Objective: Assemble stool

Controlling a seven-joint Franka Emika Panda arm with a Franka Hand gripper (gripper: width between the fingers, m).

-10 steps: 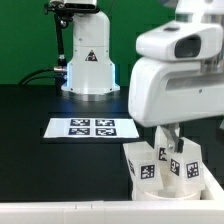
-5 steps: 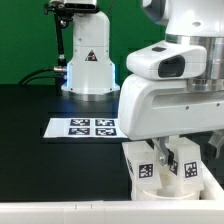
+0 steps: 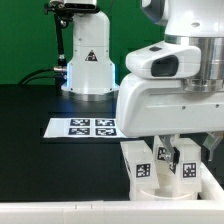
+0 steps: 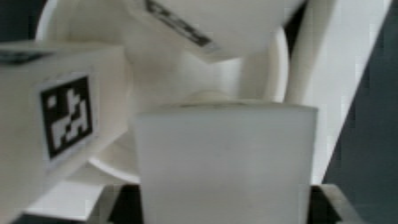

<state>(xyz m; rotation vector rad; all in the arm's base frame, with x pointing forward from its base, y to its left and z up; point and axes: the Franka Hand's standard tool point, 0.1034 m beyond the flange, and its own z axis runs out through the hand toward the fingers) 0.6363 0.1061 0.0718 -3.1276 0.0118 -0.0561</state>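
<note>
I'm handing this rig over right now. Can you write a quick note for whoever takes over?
Gripper: low at the exterior view's lower right, among the stool parts; the wrist view shows a white block between its fingers, and it is clamped.
Parts: chunky white plastic tagged block legs stand clustered there; the round white rimmed seat disc shows behind them in the wrist view.
The flat white marker board lies mid-table.
Done: two legs fitted to the seat, the third set in place.
Left: finish screwing in the third leg.
</note>
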